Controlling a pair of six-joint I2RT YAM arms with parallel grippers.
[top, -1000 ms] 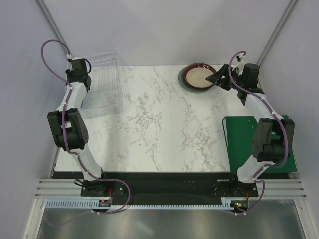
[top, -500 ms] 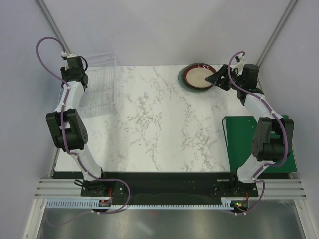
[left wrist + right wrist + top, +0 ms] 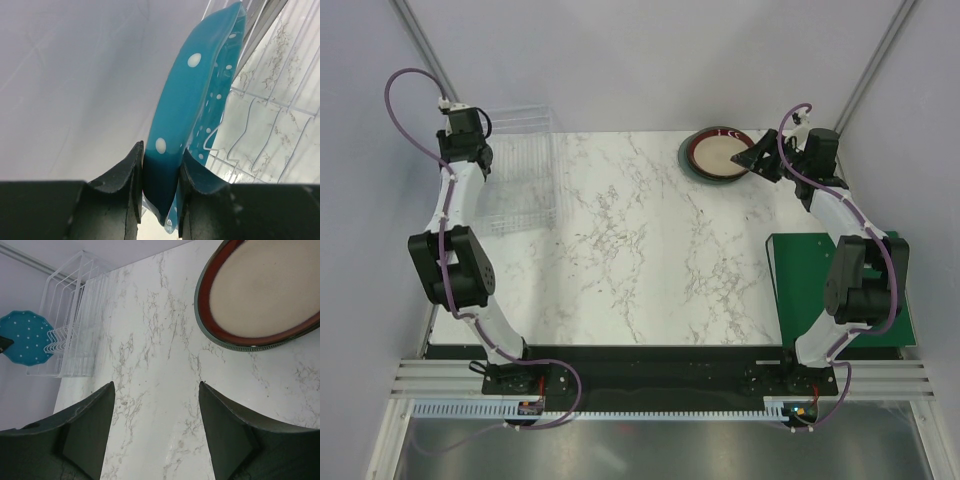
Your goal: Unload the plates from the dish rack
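Marble worktop, clear dish rack far left. Left fingers pinched tight on turquoise plate rim, plate upright beside rack wires. Right fingers spread wide, empty, near brown-rimmed plate lying flat. Risk: thin rim grip slips, or plate snags wires and drags rack.

A white, grey-veined marble counter is seen from above. A clear rack is set on its far left corner. A brown-rimmed plate with a cream centre is laid flat at the far edge, right of the middle and well apart from the rack. A green mat is spread flat along the right edge, nearer the arm bases.
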